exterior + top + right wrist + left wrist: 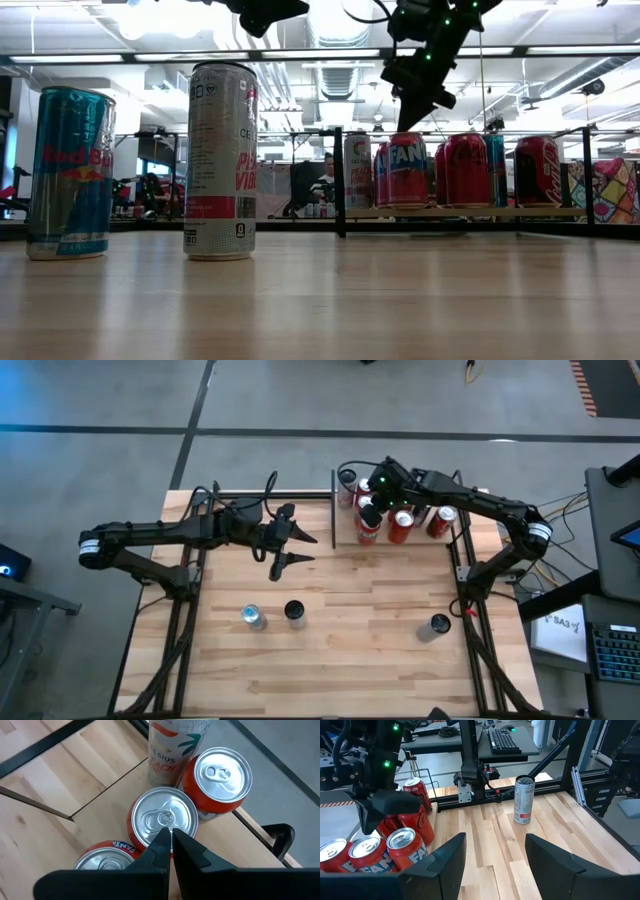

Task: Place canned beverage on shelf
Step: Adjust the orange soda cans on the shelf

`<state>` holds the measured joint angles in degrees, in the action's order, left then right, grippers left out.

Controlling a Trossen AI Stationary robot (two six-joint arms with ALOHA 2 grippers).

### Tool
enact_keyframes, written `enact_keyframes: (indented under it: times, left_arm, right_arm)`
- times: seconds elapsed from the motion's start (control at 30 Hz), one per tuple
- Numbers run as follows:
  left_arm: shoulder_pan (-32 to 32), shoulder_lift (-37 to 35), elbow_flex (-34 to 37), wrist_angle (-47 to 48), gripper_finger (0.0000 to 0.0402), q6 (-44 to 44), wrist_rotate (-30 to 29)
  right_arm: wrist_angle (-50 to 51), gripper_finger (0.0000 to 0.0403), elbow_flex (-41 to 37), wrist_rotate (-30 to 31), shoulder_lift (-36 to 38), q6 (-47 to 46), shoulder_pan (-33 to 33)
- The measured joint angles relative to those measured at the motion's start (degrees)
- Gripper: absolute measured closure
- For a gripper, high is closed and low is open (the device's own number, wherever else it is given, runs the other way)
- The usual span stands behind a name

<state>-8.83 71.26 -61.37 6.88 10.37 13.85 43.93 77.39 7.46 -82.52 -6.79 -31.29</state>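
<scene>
The shelf (345,536) stands at the table's far right and carries several red and orange cans (400,525) and a tall white can (176,751), all upright on their bases. My right gripper (170,839) hovers shut just above an orange can's lid (162,819), pointing steeply down; in the low view it (405,120) sits just over the row of cans (405,170). My left gripper (495,865) hangs open over the table's middle (288,550), empty. On the table stand three more cans: blue (70,172), white (221,160) and one at the right (524,800).
The three loose cans stand upright toward the table's near side (252,617), (294,611), (434,626), with bare wood between them and the shelf. Black frame rails (470,610) run along both table sides. A seated person (327,175) shows far behind the shelf.
</scene>
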Motion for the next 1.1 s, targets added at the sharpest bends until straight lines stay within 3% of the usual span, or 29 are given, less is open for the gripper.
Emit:
enact_keyframes:
  times: [1.1]
  left_arm:
    - [0.01, 0.00, 0.01, 0.02, 0.0212, -0.09, 0.02]
  right_arm:
    - [-1.40, 0.0394, -2.72, 3.12, -0.07, 0.97, 0.00]
